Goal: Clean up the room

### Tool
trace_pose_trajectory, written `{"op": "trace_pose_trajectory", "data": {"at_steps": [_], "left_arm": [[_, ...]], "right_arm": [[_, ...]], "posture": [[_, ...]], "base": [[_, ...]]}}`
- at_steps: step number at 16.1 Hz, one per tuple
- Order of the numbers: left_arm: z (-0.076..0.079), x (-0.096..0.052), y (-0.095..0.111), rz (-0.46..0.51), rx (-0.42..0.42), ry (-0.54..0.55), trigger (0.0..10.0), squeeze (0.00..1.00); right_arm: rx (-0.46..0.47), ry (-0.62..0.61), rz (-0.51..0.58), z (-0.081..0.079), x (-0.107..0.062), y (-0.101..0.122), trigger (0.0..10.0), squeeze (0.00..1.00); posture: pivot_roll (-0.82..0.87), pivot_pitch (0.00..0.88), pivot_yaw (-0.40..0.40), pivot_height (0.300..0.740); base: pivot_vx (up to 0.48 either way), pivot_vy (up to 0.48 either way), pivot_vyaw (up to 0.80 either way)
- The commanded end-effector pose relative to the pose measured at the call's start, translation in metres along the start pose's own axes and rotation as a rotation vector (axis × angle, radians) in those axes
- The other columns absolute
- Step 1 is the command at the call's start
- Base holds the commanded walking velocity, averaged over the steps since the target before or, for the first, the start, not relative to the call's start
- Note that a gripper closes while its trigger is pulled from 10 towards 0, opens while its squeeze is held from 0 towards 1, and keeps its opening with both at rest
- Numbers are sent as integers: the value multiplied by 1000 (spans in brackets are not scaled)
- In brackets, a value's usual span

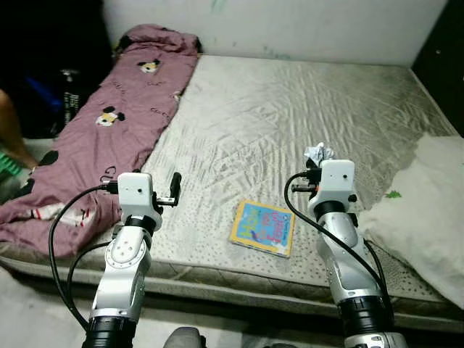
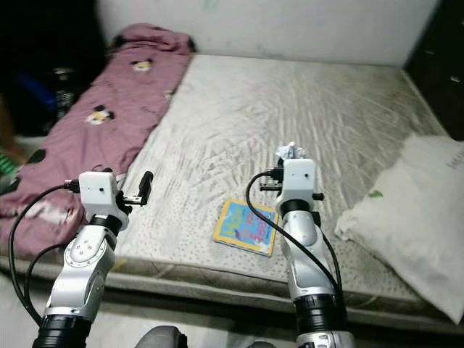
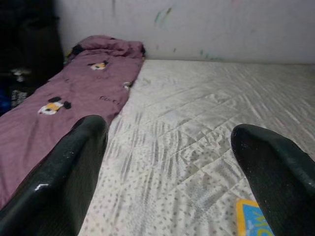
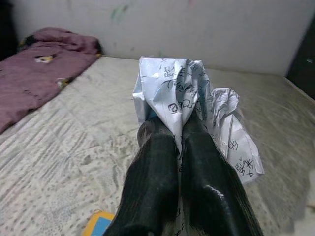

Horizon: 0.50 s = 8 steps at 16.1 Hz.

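My right gripper [image 4: 179, 135] is shut on a crumpled sheet of printed white paper [image 4: 189, 86] and holds it up above the mattress [image 1: 290, 101]; from the head the paper [image 1: 317, 153] peeks out just beyond the right wrist. A colourful children's book [image 1: 263, 227] lies flat near the mattress's front edge, between my two arms. My left gripper [image 3: 167, 135] is open and empty, hovering over the front left of the mattress, with one black finger [image 1: 175, 187] showing past the wrist.
A purple cartoon-print blanket [image 1: 119, 119] runs along the mattress's left side. A white pillow [image 1: 428, 210] lies at the right edge. A person's limb [image 1: 11, 130] shows at the far left beside dark clutter. A pale wall stands behind the bed.
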<state>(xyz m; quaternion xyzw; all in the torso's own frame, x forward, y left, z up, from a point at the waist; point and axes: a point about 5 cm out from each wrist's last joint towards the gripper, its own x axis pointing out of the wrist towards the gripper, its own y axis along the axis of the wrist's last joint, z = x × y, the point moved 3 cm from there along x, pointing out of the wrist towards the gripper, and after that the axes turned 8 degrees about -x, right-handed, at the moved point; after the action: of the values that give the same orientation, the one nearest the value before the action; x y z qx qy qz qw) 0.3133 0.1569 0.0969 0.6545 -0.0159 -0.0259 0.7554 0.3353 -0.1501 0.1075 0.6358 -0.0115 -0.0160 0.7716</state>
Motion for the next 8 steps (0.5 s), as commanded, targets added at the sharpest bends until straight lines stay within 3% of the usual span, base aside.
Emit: {"op": "trace_pose_trajectory", "data": {"at_steps": [1,8], "left_arm": [[-7,1,3,0,7,10,10000,0],[-5,4,4,-1,-4,17,10000,0]], "right_arm": [[16,25,17,-7,1,6,10000,0],[16,38,16,-9,2,6,10000,0]], "posture": [[96,0,19,740],[98,0,18,740]], "base": [[0,480,-669],[0,480,-63]]}}
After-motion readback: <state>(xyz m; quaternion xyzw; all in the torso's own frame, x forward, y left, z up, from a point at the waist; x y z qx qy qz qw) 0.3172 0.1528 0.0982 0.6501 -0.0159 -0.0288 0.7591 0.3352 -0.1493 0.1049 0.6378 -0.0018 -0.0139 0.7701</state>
